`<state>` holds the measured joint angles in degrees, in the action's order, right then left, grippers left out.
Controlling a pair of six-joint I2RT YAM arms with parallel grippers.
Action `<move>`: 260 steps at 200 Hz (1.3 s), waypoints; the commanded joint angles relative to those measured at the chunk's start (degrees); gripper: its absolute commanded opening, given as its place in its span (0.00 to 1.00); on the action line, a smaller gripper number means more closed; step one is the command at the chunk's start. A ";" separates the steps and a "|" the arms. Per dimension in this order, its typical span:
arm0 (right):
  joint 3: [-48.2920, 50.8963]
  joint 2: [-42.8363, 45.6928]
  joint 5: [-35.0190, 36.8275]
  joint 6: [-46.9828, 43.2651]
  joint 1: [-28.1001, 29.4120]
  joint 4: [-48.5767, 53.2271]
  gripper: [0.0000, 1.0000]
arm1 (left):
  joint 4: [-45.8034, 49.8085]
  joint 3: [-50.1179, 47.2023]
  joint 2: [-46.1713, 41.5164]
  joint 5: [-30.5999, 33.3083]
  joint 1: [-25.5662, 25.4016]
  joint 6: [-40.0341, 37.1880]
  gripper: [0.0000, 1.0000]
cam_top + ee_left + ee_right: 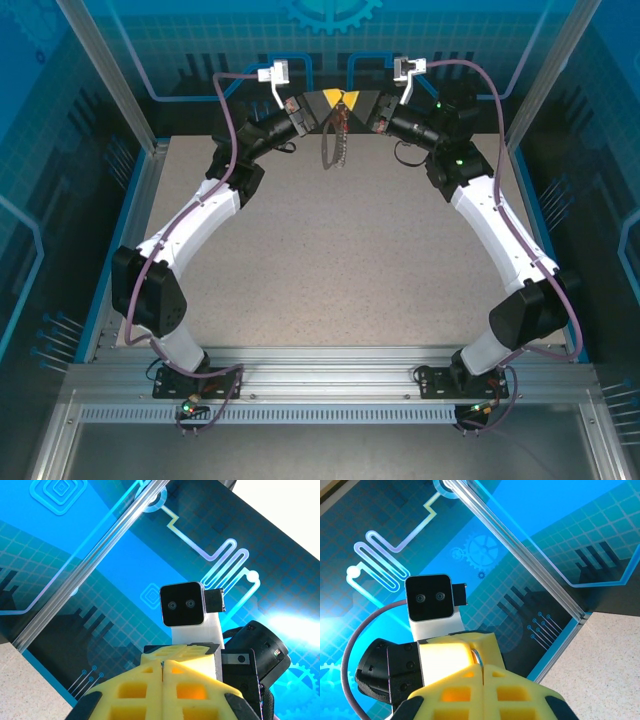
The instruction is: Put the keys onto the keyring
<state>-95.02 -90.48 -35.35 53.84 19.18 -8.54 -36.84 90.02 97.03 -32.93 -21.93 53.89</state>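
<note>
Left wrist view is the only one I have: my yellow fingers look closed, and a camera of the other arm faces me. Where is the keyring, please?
Observer: In the top view the keyring hangs down from the spot where the two grippers meet, over the far part of the table.
Operator: Do both grippers reach it?
Observer: The left gripper and the right gripper stand tip to tip just above it.
Operator: Which one holds it?
Observer: The right wrist view shows a small silvery ring pinched between the right gripper's yellow fingers; likely it belongs to the keyring.
</note>
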 commanded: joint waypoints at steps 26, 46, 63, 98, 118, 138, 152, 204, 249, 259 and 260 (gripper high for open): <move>-4.12 0.70 -4.86 -4.87 -2.69 5.37 0.00 | -0.25 0.72 -3.19 -2.51 0.76 -1.90 0.17; -9.07 -0.50 -7.82 -11.49 -4.67 15.51 0.00 | 1.09 0.32 -3.93 -4.27 2.67 -1.91 0.35; -13.10 -1.99 -10.32 -16.49 -6.13 23.08 0.00 | 3.35 0.76 -4.39 -6.48 4.20 -2.57 0.42; -24.90 -6.80 -13.64 -30.19 -6.85 41.99 0.00 | 12.81 3.39 -4.75 -11.49 5.15 -8.63 0.51; -32.48 -10.48 -14.23 -38.50 -6.72 53.13 0.00 | 20.90 6.30 -4.49 -14.22 5.19 -14.01 0.53; -36.82 -12.64 -14.17 -43.15 -6.78 59.51 0.00 | 29.26 9.17 -4.15 -16.13 5.23 -19.79 0.55; -37.96 -13.31 -14.44 -45.08 -6.75 61.59 0.00 | 34.26 11.22 -3.83 -17.39 5.12 -23.26 0.55; -39.09 -14.89 -18.04 -47.87 -6.62 64.79 0.00 | 45.66 18.05 -0.19 -23.38 5.16 -28.66 0.53; -39.27 -15.90 -19.63 -48.28 -4.51 65.24 0.00 | 46.03 19.46 1.46 -24.19 4.63 -28.67 0.48; -39.30 -16.02 -19.86 -48.23 -4.07 65.25 0.00 | 46.58 19.75 1.74 -24.42 4.45 -28.97 0.47; -39.28 -16.03 -19.90 -48.23 -4.07 65.24 0.00 | 46.63 19.75 1.79 -24.40 4.40 -29.04 0.47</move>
<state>-132.14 -105.67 -52.16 6.87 13.78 55.51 7.29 107.26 97.84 -54.94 -16.93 26.76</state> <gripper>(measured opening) 0.042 0.481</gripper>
